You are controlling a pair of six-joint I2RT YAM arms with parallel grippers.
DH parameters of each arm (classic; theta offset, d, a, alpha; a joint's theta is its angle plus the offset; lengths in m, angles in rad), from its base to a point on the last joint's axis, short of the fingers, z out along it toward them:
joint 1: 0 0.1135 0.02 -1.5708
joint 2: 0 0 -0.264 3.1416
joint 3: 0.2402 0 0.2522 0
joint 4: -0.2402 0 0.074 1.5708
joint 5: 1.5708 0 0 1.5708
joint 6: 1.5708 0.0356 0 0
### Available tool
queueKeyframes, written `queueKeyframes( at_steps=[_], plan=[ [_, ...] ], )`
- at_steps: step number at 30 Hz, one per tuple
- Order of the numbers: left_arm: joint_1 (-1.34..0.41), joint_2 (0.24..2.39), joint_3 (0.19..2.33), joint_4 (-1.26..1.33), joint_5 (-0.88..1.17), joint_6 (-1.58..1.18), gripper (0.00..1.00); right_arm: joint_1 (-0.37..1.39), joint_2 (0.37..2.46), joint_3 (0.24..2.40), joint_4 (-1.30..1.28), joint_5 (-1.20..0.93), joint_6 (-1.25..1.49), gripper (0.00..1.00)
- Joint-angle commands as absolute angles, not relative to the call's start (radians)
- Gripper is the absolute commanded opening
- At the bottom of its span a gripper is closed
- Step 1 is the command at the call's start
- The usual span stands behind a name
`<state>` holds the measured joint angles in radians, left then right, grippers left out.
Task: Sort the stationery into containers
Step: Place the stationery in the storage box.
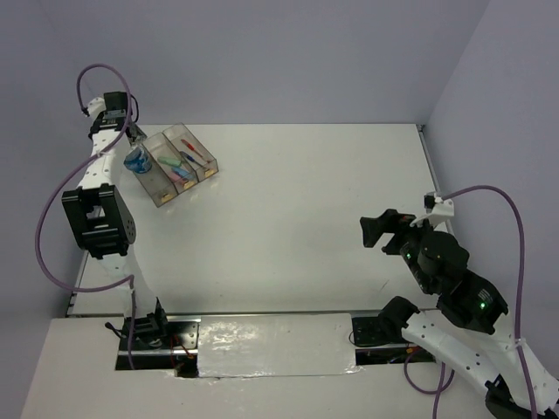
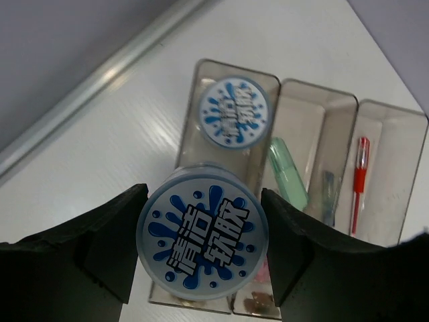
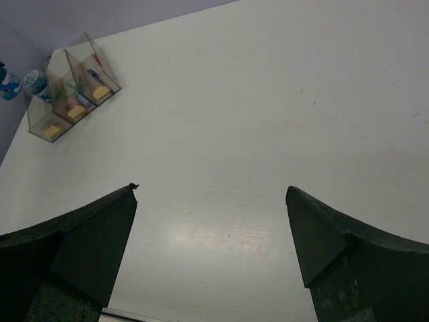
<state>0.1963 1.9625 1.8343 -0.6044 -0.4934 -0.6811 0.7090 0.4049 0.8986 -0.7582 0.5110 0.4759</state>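
My left gripper point(image 2: 204, 190) is shut on a round blue-white jar of cleaning gel, with both black fingers against its sides. It hangs over the near end of the leftmost of the three joined clear containers point(image 2: 319, 96). A second jar stands at the far end of that same bin. The middle bin holds a green bar point(image 2: 288, 176) and a blue bar point(image 2: 328, 194). A red pen point(image 2: 360, 181) lies in the right bin. In the top view the held jar point(image 1: 138, 161) sits at the containers' point(image 1: 162, 195) left side. My right gripper point(image 1: 377, 231) hovers open and empty far to the right.
The containers point(image 3: 41, 114) stand near the table's back left corner, close to the grey wall and the table's metal edge strip point(image 2: 100, 77). White tabletop point(image 3: 221, 134) lies under the right gripper point(image 3: 211, 191). The arm bases are at the near edge.
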Motion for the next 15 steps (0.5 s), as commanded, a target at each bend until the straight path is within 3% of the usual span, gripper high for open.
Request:
queueKeyframes(
  at_steps=[1,15],
  plan=[
    [0.150,1.985,1.910,-0.585,-0.382,-0.657,0.00,0.707,0.423,0.873,-0.661,0.457,0.443,1.00],
    [0.193,1.999,1.787,-0.523,-0.345,-0.641,0.00,0.707,0.434,0.844,-0.624,0.422,0.425,1.00]
  ],
)
